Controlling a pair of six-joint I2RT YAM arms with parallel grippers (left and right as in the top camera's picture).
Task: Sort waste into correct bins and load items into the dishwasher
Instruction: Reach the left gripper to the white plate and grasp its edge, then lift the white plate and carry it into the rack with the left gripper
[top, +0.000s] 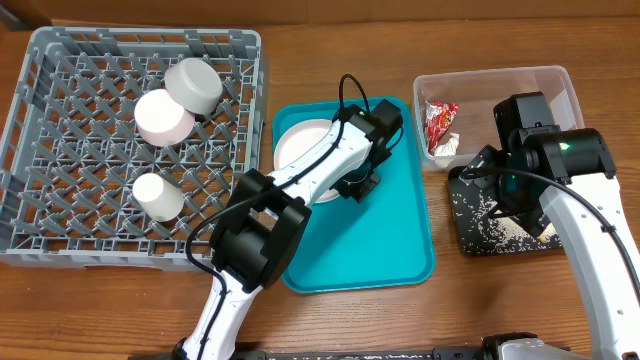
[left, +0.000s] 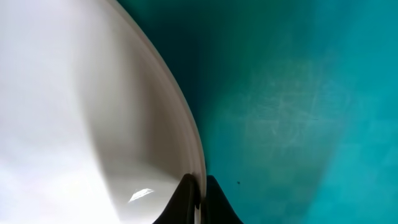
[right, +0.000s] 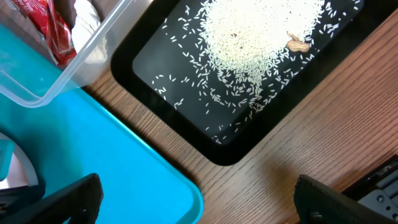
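The left fingers (top: 357, 184) are pinching narrowly on the rim of the plate (top: 303, 148), which is lying on the teal tray (top: 400, 240). An edge grip is probably the only way to lift something so flat toward the rack (top: 60, 200). The right fingers (top: 495, 185) are hanging wide and empty over the black tray (right: 146, 62) holding the rice (right: 249, 37). The wrapper (top: 440, 122) is sitting in the tub (top: 560, 80).
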